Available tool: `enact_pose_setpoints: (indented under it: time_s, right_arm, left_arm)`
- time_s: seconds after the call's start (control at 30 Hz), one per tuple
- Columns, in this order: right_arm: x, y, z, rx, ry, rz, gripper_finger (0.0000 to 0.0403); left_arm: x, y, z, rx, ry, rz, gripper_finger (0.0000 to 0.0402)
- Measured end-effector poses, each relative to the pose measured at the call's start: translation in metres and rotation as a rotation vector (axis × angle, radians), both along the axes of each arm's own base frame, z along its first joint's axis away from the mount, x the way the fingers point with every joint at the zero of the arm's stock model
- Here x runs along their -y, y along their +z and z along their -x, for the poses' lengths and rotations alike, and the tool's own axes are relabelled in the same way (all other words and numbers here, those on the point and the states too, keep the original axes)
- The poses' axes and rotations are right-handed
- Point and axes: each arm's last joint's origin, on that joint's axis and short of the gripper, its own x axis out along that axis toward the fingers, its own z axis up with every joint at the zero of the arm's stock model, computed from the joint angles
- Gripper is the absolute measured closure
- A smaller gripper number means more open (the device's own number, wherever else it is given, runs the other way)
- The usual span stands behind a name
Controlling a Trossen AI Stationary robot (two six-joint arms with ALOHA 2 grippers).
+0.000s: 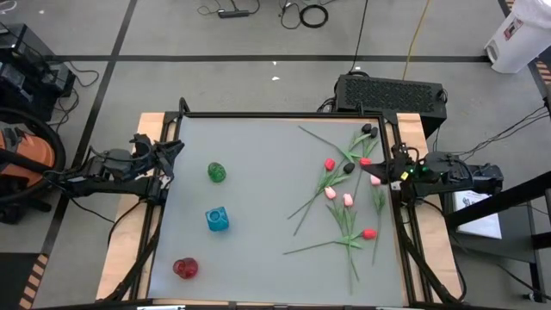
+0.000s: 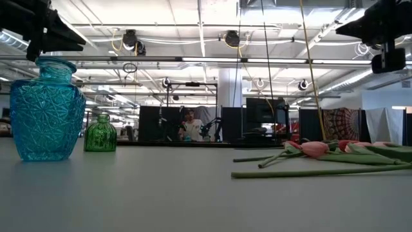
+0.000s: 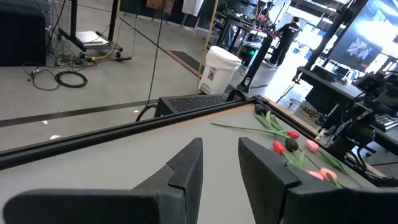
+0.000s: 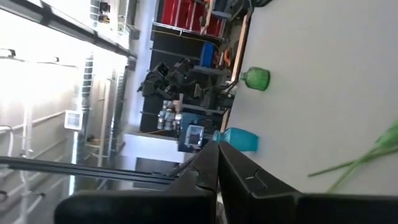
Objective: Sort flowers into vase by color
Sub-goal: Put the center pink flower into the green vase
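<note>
We see the flowers (image 1: 344, 202) scattered flat on the table's (image 1: 258, 267) right side — light, floppy, thin-stemmed, so we would pinch mid-stem, not the soft bud. The right gripper (image 1: 385, 175) hangs beside them, fingers together and empty; the left gripper (image 1: 169, 149) waits at the left edge, fingers apart.

The grey table (image 1: 258, 198) serves as the landmark. Just behind its far edge, toward the right, sits a black ventilated box (image 1: 389, 92). Off its left side stands an orange and black machine (image 1: 21, 164), perhaps a vacuum cleaner. Cables (image 1: 314, 14) lie coiled on the floor well beyond the far edge, and a white bin (image 1: 519, 34) stands past the far right corner. Across the table in the low view, a person (image 2: 187, 125) stands among dark screens.
</note>
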Motion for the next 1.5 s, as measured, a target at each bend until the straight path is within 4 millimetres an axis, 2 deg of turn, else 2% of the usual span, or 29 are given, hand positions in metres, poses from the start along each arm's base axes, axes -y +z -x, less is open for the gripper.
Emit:
enact_pose_setpoints:
  time_s: [0.17,0.3,0.47,0.6,0.77,0.9,1.07,1.2,1.37,1.5]
  right_arm:
    - [0.0,0.005,-0.001,0.048,0.003,0.009,0.0399]
    - [-0.002,0.018,-0.008,0.162,0.05,0.0,0.0399]
    - [-0.003,0.039,-0.029,0.325,0.0,0.049,0.0399]
    - [-0.005,0.047,-0.054,0.341,-0.047,0.074,0.0399]
    - [-0.009,0.06,-0.095,0.156,-0.047,0.106,0.0399]
    - [-0.012,0.083,-0.124,-0.003,-0.036,0.139,0.0399]
    - [-0.015,0.116,-0.148,-0.259,-0.019,0.177,0.0399]
    - [-0.018,0.137,-0.162,-0.475,-0.015,0.145,0.0399]
    - [-0.031,0.141,-0.177,-0.721,0.054,0.051,0.0399]
    - [-0.048,0.125,-0.186,-0.917,0.12,-0.022,0.0399]
  left_arm:
    - [0.0,0.0,0.0,0.0,0.0,0.0,0.0292]
    - [0.0,0.0,0.0,0.0,0.0,0.0,0.0292]
    - [0.0,0.0,0.0,0.0,0.0,0.0,0.0292]
    - [0.0,0.0,0.0,0.0,0.0,0.0,0.0292]
    - [0.0,0.0,0.0,0.0,0.0,0.0,0.0292]
    - [0.0,0.0,0.0,0.0,0.0,0.0,0.0292]
    - [0.0,0.0,0.0,0.0,0.0,0.0,0.0292]
    - [0.0,0.0,0.0,0.0,0.0,0.0,0.0292]
    - [0.0,0.0,0.0,0.0,0.0,0.0,0.0292]
    - [0.0,0.0,0.0,0.001,0.0,0.0,0.0292]
